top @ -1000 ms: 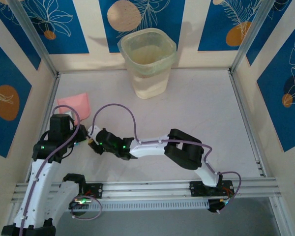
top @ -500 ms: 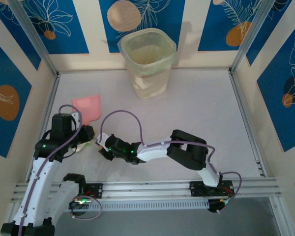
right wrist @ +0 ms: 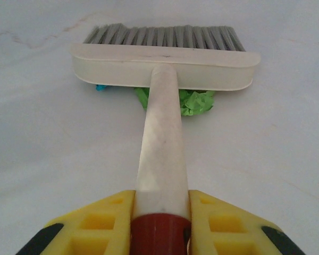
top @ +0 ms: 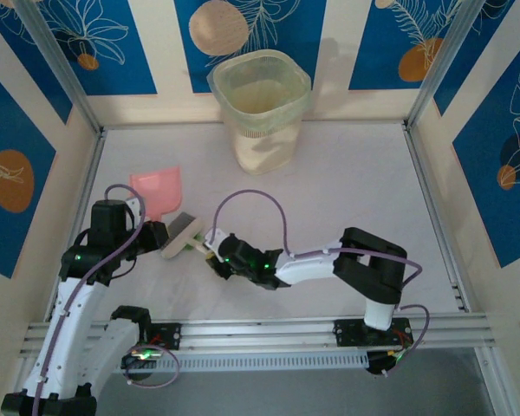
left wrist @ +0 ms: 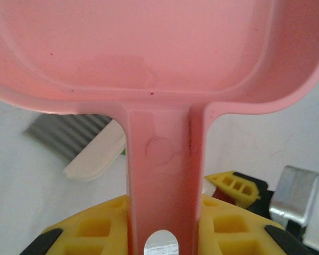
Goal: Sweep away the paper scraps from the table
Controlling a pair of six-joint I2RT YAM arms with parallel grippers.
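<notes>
My left gripper (left wrist: 162,223) is shut on the handle of a pink dustpan (left wrist: 149,53), which is held up over the left of the table (top: 347,191) as the dustpan (top: 159,192). My right gripper (right wrist: 160,212) is shut on the cream handle of a brush (right wrist: 165,58) with grey bristles. The brush head (top: 180,234) rests on the table just right of the left gripper (top: 152,236), with the right gripper (top: 212,247) to the right of it. Green paper scraps (right wrist: 196,101) and a cyan one (right wrist: 101,87) lie partly hidden under the brush head.
A translucent cream bin (top: 260,108) stands at the back centre. Aluminium rails (top: 260,334) run along the near edge and sides, with blue-and-cream walls behind them. The right arm's elbow (top: 377,264) lies low over the near right of the table.
The right arm has moved right and the brush head has come into view beside the dustpan. The dustpan has shifted slightly right. Both grips are unchanged.
</notes>
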